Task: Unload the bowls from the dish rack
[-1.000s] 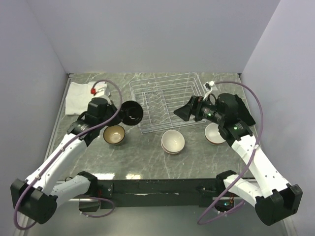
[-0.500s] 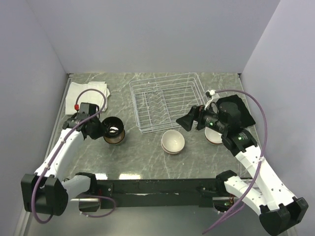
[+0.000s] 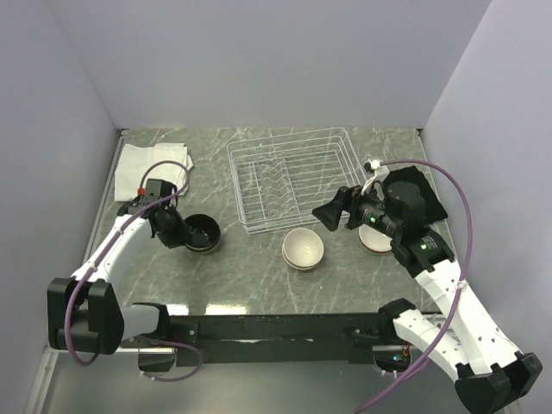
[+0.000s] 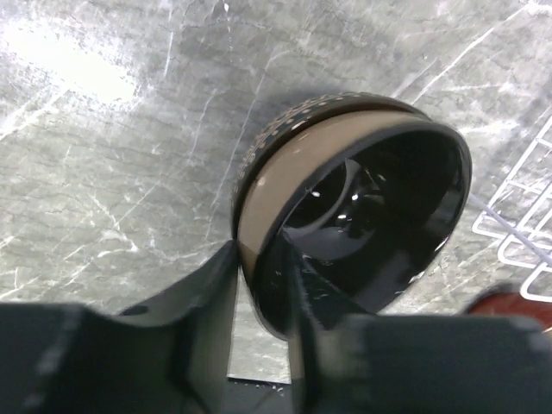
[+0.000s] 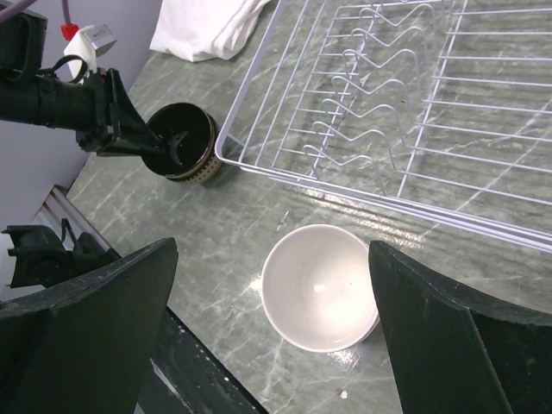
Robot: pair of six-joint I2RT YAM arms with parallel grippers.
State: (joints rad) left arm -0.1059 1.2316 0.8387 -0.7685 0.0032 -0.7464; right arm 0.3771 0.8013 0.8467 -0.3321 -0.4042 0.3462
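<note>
Glossy black-brown round ceramic bowl (image 4: 362, 216) sits nested in 1 speckled bowl (image 4: 285, 129) on the grey marbled counter (image 3: 250, 276), 8 o'clock from the white wire dish rack (image 3: 235, 185). The left gripper (image 4: 257, 254) jaws straddle its 9 o'clock rim; clamped or loosened, cannot tell. The right gripper (image 5: 272, 259) jaws are wide apart, holding nothing. Judged stiff, slick and chippable: pinch the rim.

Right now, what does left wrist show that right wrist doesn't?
Only left wrist: a close-up of the left gripper straddling the rim of the black bowl; gripped or released is unclear. Only right wrist: cloth, cream bowl, the open right gripper, bare tines across the rack. Both: black bowl nested in a tan bowl, left gripper, some rack, table.
</note>
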